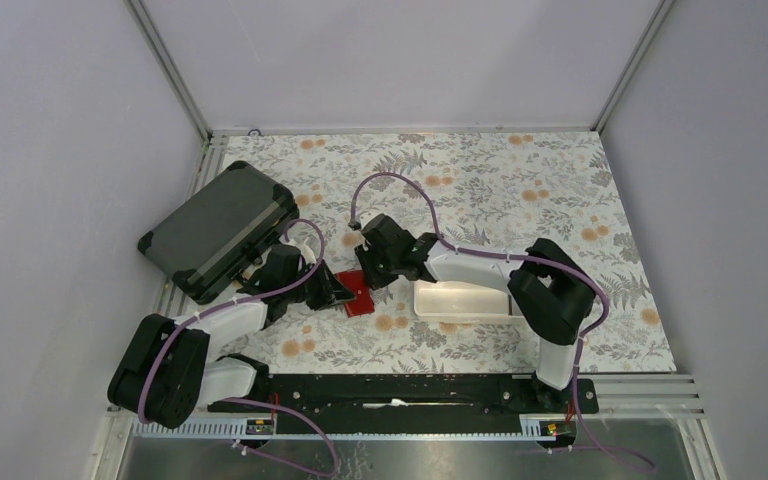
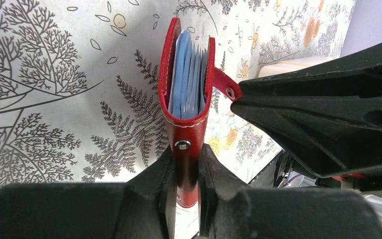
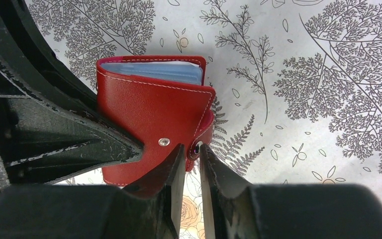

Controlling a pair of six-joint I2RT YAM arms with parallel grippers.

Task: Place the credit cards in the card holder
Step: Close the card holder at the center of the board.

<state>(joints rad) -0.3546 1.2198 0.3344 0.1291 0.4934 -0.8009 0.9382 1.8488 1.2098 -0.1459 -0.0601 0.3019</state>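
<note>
Closing stage, frame centre. The left gripper clamps the card holder at its spine, with the light blue credit cards seated inside. The right gripper, jaws narrow, straddles the snap tab; a firm pinch cannot be told. The next move likely calls for pressing the tab onto its stud.

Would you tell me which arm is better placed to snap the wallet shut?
Right, probably: the right jaws sit around the snap tab, ready to fold it over, while the left jaws clamp the wallet, holding it steady with the cards inside.
</note>
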